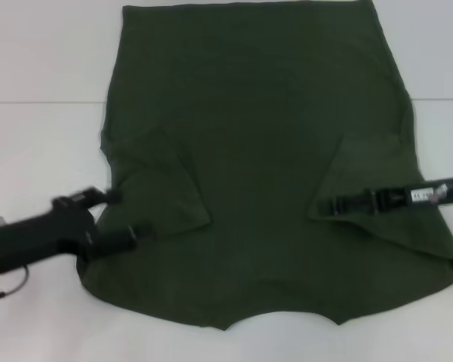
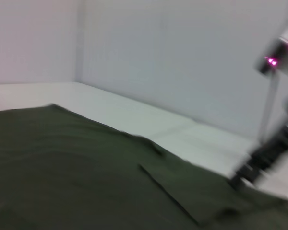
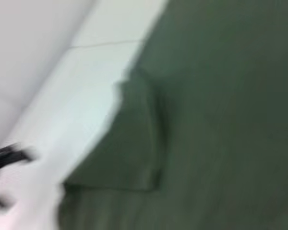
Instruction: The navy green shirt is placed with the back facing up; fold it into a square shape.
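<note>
Lying flat on white table (image 1: 38,68): navy green shirt (image 1: 257,151).

Plain white surface (image 1: 38,68) all around, a thin seam line running across it, and a pale wall (image 2: 182,57) rising behind.

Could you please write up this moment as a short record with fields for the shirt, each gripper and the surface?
garment: navy green shirt, spread flat, collar end nearest the robot
sleeves: both folded inward onto the body
left gripper: over the shirt's left edge, beside the folded left sleeve
right gripper: low over the folded right sleeve
grip state: left open, cannot tell for right
surface: white table
fold progress: sleeves in, body not yet folded to a square
</note>
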Controlling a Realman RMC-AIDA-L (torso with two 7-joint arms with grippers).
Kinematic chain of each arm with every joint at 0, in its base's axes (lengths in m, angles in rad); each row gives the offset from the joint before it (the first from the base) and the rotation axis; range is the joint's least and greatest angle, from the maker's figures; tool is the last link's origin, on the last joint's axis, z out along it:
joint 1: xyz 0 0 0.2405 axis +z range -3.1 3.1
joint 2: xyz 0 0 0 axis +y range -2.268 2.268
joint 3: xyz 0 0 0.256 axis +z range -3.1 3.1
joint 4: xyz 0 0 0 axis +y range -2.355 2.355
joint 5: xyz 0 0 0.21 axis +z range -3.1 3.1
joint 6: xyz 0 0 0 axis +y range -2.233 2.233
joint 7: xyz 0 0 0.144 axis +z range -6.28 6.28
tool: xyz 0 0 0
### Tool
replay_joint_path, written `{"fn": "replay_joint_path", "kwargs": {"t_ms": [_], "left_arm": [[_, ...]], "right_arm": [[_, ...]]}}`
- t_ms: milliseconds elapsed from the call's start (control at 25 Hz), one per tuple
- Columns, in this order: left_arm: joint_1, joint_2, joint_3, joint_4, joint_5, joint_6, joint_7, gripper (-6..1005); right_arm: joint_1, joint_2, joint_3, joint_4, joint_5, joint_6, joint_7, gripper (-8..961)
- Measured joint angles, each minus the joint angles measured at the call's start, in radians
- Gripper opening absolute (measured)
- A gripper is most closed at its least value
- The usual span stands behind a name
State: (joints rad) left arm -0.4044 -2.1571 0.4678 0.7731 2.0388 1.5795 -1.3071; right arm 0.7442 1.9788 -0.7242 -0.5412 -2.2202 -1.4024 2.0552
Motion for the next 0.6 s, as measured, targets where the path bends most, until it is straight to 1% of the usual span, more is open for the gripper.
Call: {"fn": "replay_joint_path", "kwargs": {"t_ms": [160, 320, 360, 440, 520, 600], "left_arm": [[-0.005, 0.021, -0.075, 0.005, -0.03, 0.013, -0.189, 886], [-0.008, 0.044, -0.131, 0.023, -0.006, 0.067, -0.363, 882], [-0.009, 0.052, -0.139, 0.04, 0.03, 0.088, -0.453, 881], [-0.015, 0.06, -0.142, 0.064, 0.086, 0.1, -0.555, 879], [-0.023, 0.07, -0.143, 0.086, 0.143, 0.108, -0.652, 877], [-0.042, 0.085, -0.15, 0.104, 0.22, 0.106, -0.781, 875]], "right_arm": [[-0.07, 0.012, 0.0, 0.0, 0.119, -0.145, -0.278, 721], [-0.13, 0.021, 0.001, -0.002, 0.152, -0.193, -0.474, 722], [-0.144, 0.022, 0.001, -0.003, 0.153, -0.205, -0.527, 722], [-0.17, 0.028, 0.006, -0.007, 0.156, -0.229, -0.629, 722], [-0.198, 0.041, 0.021, -0.02, 0.163, -0.243, -0.722, 723], [-0.219, 0.055, 0.033, -0.034, 0.165, -0.241, -0.78, 724]]}}
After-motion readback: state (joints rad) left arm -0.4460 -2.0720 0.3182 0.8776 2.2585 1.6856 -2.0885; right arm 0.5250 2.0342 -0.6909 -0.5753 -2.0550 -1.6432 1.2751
